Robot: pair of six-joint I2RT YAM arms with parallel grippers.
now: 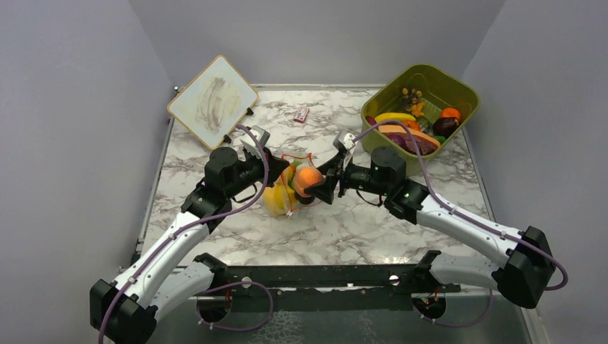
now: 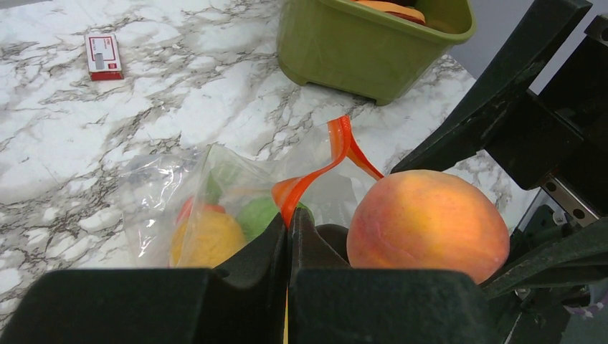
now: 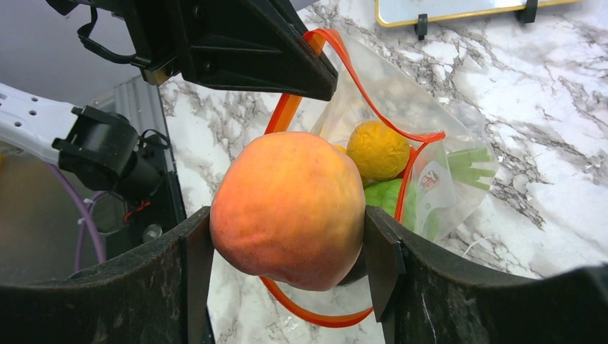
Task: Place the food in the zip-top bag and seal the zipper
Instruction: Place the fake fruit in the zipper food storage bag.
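Pinched the zipper (image 2: pixel 337 154) in the tightly closed left gripper (image 2: pixel 289 236), apparently to keep the mouth of the zip-top bag (image 2: pixel 154 193) lifted open. Clamped the peach (image 3: pixel 287 208) in the right gripper (image 3: pixel 288 247) just outside that mouth, ready for joining the food (image 3: pixel 378 149) inside.

A white marble-patterned bench (image 1: pixel 358 222) with grey veins fills the space between plain grey walls. At its far left corner a small whiteboard (image 1: pixel 212 102) in a pale wooden frame stands tilted on black clip feet, its face smeared with grey wipe marks. An olive-green plastic tub (image 1: pixel 459 89) with rounded corners sits at the far right corner. Between the two, near the far edge, a small red-and-white packet (image 1: pixel 302 114) lies flat, well apart from both.
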